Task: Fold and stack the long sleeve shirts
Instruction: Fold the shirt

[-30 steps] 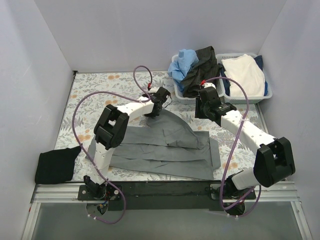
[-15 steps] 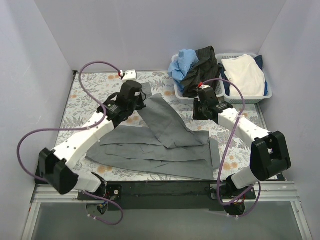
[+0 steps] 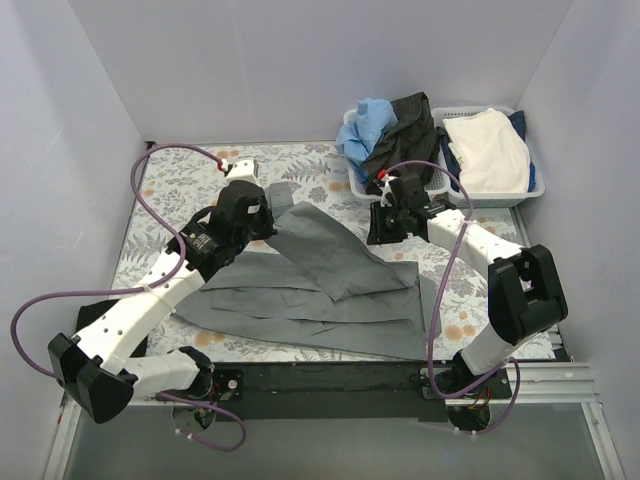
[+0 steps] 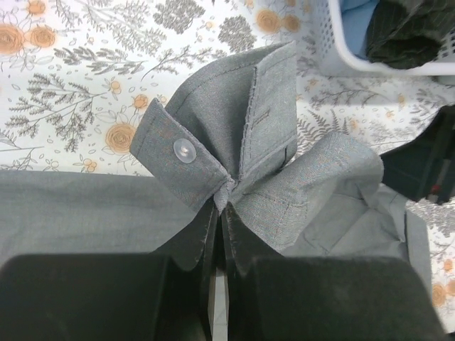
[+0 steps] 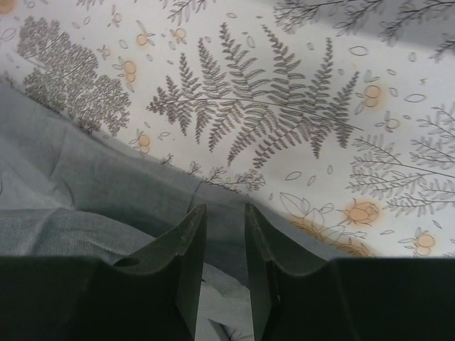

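Grey cloth fills the middle of the flowered surface (image 3: 180,190): the grey shirt (image 3: 320,310) lies flat and partly folded, its long body running left to right near the arms' bases. One sleeve (image 3: 325,245) is drawn up off the body, slanting toward the far left. The end of it, the cuff (image 4: 178,149) with a clear button (image 4: 184,148), is bunched and clamped in the left tool (image 4: 219,213), whose fingers are closed on the cloth with a small gap between them. In the overhead view that tool sits at the far left end of the sleeve. The right tool (image 5: 224,213) is at the shirt's far right edge, where grey cloth meets bare surface. Its fingers stand a narrow way apart and nothing is clamped between them; whether the tips touch the cloth below cannot be told. At the far right of the surface stand two white baskets, one (image 3: 362,190) with blue cloth (image 3: 365,125) and a black garment (image 3: 405,135) heaped in it, the other (image 3: 500,193) with white cloth (image 3: 490,145).
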Action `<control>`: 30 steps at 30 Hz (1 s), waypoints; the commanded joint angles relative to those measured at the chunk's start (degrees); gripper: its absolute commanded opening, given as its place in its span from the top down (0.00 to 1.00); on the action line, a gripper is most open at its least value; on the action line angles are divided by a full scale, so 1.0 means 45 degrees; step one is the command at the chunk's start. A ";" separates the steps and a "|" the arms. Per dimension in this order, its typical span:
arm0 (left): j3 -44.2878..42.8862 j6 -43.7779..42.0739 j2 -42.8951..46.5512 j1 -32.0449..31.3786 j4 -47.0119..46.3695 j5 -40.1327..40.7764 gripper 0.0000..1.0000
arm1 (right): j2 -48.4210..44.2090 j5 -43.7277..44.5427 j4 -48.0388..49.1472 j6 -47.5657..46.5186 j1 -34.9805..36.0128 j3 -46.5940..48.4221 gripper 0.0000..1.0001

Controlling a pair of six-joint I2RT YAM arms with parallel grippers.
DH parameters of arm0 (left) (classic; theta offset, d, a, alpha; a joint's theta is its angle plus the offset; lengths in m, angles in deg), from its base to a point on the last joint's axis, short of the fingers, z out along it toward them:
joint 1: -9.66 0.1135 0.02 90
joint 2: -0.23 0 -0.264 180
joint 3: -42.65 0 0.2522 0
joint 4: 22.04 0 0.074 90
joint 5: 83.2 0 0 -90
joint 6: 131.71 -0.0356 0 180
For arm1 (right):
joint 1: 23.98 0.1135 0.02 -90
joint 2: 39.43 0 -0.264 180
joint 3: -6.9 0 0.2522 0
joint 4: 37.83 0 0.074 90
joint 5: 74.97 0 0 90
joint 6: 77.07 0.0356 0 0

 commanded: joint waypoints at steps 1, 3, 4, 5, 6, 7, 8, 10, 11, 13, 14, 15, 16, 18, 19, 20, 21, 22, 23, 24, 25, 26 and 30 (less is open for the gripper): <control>-0.1513 -0.0146 0.0043 -0.0041 0.0186 -0.0084 0.96 | 0.0412 -0.2416 0.0373 -0.0530 0.0018 0.0028 0.64; -0.1963 -0.0244 -0.0036 -0.0061 0.0205 -0.0532 0.95 | 0.0626 -0.2831 0.0354 -0.0511 0.0018 0.0047 0.65; -0.2042 -0.0303 -0.0036 -0.0080 0.0205 -0.0632 0.95 | 0.0705 -0.3200 0.0315 -0.0492 0.0018 0.0047 0.65; -0.2178 -0.0342 0.0022 -0.0100 0.0205 -0.0710 0.95 | 0.0764 -0.3378 0.0257 -0.0511 0.0018 0.0067 0.65; -0.2199 -0.0362 0.0080 -0.0119 0.0167 -0.0866 0.95 | 0.0861 -0.3515 0.0140 -0.0550 0.0018 0.0086 0.65; -0.2180 -0.0401 0.0294 -0.0120 0.0108 -0.0964 0.95 | 0.0881 -0.4000 -0.0054 -0.0647 -0.0001 0.0067 0.66; -0.2160 -0.0440 0.0393 -0.0120 0.0069 -0.1081 0.95 | 0.0901 -0.4237 -0.0172 -0.0744 0.0018 0.0028 0.66; -0.2004 -0.0440 0.0723 -0.0139 -0.0009 -0.1489 0.94 | 0.0746 -0.4453 -0.0387 -0.0842 0.0018 -0.0301 0.67; -0.1926 -0.0402 0.0842 -0.0139 0.0010 -0.1628 0.94 | 0.0513 -0.4473 -0.0466 -0.0862 0.0018 -0.0420 0.67; -0.1672 -0.0130 0.1076 -0.0139 0.0068 -0.1881 0.94 | 0.0142 -0.4512 -0.0815 -0.0979 0.0018 -0.0771 0.68; -0.1478 0.0027 0.1135 -0.0139 0.0301 -0.1941 0.94 | 0.0062 -0.4493 -0.1282 -0.1096 0.0018 -0.0850 0.68; -0.1283 0.0261 0.1271 -0.0158 0.0554 -0.1980 0.94 | -0.0113 -0.4338 -0.1809 -0.1174 -0.0001 -0.0986 0.69; -0.1068 0.0688 0.1311 -0.0159 0.0905 -0.1922 0.94 | -0.0366 -0.3931 -0.2317 -0.1214 0.0018 -0.1142 0.70; -0.0813 0.1371 0.1584 -0.0178 0.1471 -0.1650 0.95 | -0.0777 -0.3655 -0.2711 -0.1389 -0.0001 -0.1397 0.70; -0.0542 0.1685 0.1778 -0.0197 0.1997 -0.1088 0.96 | -0.1011 -0.3324 -0.3022 -0.1409 -0.0002 -0.1495 0.71; -0.0191 0.2191 0.1896 -0.0198 0.2176 -0.0889 0.96 | -0.1129 -0.2915 -0.3277 -0.1409 -0.0002 -0.1554 0.71; 0.0006 0.2486 0.1975 -0.0198 0.2603 -0.0558 0.96 | -0.1246 -0.2737 -0.3395 -0.1313 -0.0002 -0.1554 0.71; 0.0375 0.3302 0.2034 -0.0198 0.2878 -0.0323 0.96 | -0.1267 -0.2232 -0.3648 -0.1234 -0.0021 -0.1496 0.71; 0.0688 0.3464 0.2073 -0.0198 0.2978 -0.0436 0.96 | -0.1305 -0.1957 -0.3728 -0.0963 -0.0041 -0.1438 0.71; 0.1194 0.4162 0.2015 -0.0217 0.3114 -0.0341 0.98 | -0.1325 -0.1567 -0.3767 -0.0767 -0.0079 -0.1321 0.71; 0.1509 0.4556 0.1918 -0.0237 0.3348 -0.0185 0.98 | -0.1306 -0.1041 -0.3864 -0.0591 -0.0118 -0.1126 0.70; 0.2015 0.5004 0.1859 -0.0256 0.3292 -0.0184 0.99 | -0.1306 -0.0785 -0.3884 -0.0473 -0.0157 -0.1008 0.70; 0.2857 0.6373 0.1566 -0.0334 0.3776 0.0732 1.00 | -0.1384 0.0525 -0.3904 0.0035 -0.0236 -0.0306 0.70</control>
